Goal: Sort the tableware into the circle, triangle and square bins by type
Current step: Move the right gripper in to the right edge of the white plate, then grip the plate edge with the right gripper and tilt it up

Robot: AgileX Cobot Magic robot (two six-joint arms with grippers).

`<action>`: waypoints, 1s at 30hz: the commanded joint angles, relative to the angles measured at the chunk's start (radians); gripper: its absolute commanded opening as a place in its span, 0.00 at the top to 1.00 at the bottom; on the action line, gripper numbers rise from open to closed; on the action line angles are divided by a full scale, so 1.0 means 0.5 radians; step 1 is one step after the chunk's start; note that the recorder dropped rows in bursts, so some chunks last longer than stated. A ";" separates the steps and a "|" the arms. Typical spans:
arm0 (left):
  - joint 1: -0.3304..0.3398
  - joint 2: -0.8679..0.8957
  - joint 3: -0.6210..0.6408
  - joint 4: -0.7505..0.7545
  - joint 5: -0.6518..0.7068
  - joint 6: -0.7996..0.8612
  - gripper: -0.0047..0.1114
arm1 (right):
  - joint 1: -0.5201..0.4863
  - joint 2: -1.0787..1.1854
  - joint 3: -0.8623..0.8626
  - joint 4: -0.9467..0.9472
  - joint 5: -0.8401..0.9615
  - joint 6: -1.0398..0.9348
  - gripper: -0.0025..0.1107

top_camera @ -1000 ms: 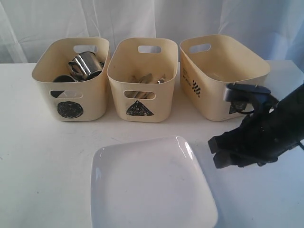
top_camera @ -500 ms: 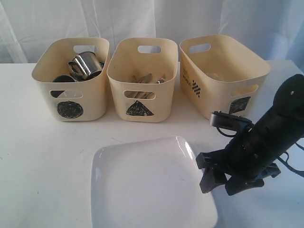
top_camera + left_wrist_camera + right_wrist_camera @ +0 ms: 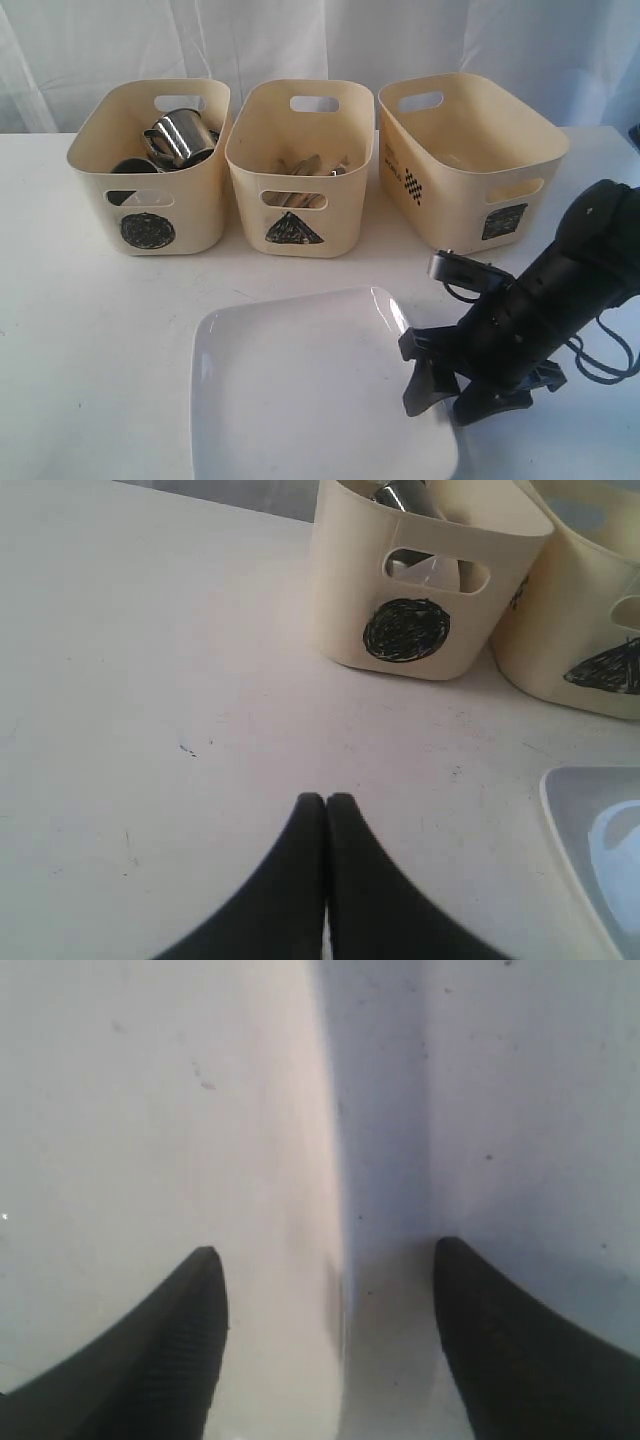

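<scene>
The white square plate (image 3: pixel 310 390) lies flat at the table's front. My right gripper (image 3: pixel 440 392) is open and low at the plate's right edge. In the right wrist view the plate (image 3: pixel 150 1140) has its rim running between the fingertips (image 3: pixel 205 1280), one finger over the plate and one over the table; nothing is gripped. Behind stand the circle bin (image 3: pixel 150 175) holding a steel mug (image 3: pixel 182 138), the triangle bin (image 3: pixel 295 175) holding wooden and steel utensils (image 3: pixel 308 165), and the square bin (image 3: pixel 470 160). My left gripper (image 3: pixel 326 800) is shut and empty above bare table, in front of the circle bin (image 3: pixel 420 580).
The white table (image 3: pixel 80 330) is backed by a white curtain. A black cable (image 3: pixel 600 360) trails from the right arm on the table's right side. In the left wrist view the triangle bin (image 3: pixel 590 610) and a corner of the plate (image 3: pixel 600 850) show.
The right arm has dropped from in front of the square bin, moving down and left to the plate's right edge, and its jaws have opened wider. The left gripper has stayed still.
</scene>
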 commanded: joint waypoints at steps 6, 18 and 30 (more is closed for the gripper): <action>0.003 -0.010 0.007 -0.019 0.007 -0.003 0.96 | 0.006 0.134 -0.008 0.115 -0.065 -0.048 0.47; 0.003 -0.010 0.007 -0.019 0.007 -0.003 0.96 | 0.102 0.165 -0.008 0.151 -0.261 -0.048 0.93; 0.003 -0.010 0.007 -0.019 0.007 -0.003 0.96 | 0.102 -0.033 -0.008 0.156 -0.275 -0.088 0.98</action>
